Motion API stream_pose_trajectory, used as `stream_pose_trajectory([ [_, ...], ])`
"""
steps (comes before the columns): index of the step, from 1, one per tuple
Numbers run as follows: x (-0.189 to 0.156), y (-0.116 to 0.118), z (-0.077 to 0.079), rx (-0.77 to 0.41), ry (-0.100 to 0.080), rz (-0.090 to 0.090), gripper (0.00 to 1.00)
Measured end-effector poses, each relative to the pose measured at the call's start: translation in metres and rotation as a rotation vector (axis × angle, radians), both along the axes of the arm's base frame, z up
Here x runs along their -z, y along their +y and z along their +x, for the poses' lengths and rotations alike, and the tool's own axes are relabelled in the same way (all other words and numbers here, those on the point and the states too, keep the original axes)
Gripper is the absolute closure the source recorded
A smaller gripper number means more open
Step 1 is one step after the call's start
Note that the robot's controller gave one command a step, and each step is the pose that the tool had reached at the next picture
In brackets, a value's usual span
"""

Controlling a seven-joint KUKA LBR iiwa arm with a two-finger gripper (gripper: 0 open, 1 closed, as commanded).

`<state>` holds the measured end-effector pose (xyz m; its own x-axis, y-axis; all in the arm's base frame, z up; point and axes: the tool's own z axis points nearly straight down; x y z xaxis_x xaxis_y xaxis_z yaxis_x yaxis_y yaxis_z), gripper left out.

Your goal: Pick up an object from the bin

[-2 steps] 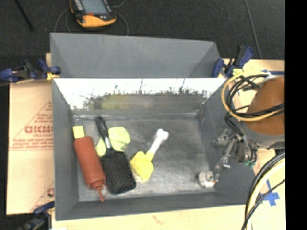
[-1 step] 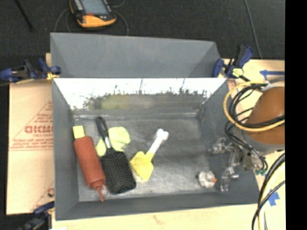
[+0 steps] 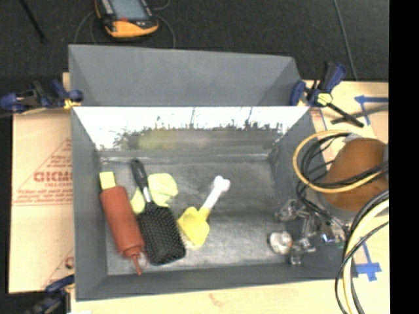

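Dark floor surrounds a grey metal bin (image 3: 183,77), w/ an orange-and-black handheld device (image 3: 126,15) lying on the floor beyond the bin's far wall. The arm comes in from the R of the view, its orange cover (image 3: 353,169) ringed by cables. The gripper (image 3: 298,241) sits low in the bin's near R corner, close to the R wall. Whether the gripper is apart or together can't be told, since its metal parts run into each other there. Just beside it, on its L, lies a small pale roundish thing (image 3: 281,242), poss. touching the gripper, though contact is unclear. The other contents lie on the L half of the bin floor, well apart from the gripper: a red squeeze bottle (image 3: 121,220) w/ its nozzle toward the near wall, a small yellow block (image 3: 107,180) at the bottle's far end, a black hairbrush (image 3: 157,231) right beside the bottle, a yellow-green piece (image 3: 162,187) by the brush handle, and a yellow scoop w/ a white handle (image 3: 196,222) near the bin's middle, handle angled toward the far R
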<state>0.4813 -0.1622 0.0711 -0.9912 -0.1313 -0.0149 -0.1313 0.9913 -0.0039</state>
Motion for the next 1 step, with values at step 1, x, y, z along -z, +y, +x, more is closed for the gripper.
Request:
stream_pose_trajectory([
  [1,-0.0019,0.0025,0.0068,-0.225,0.011,0.000,1.00],
])
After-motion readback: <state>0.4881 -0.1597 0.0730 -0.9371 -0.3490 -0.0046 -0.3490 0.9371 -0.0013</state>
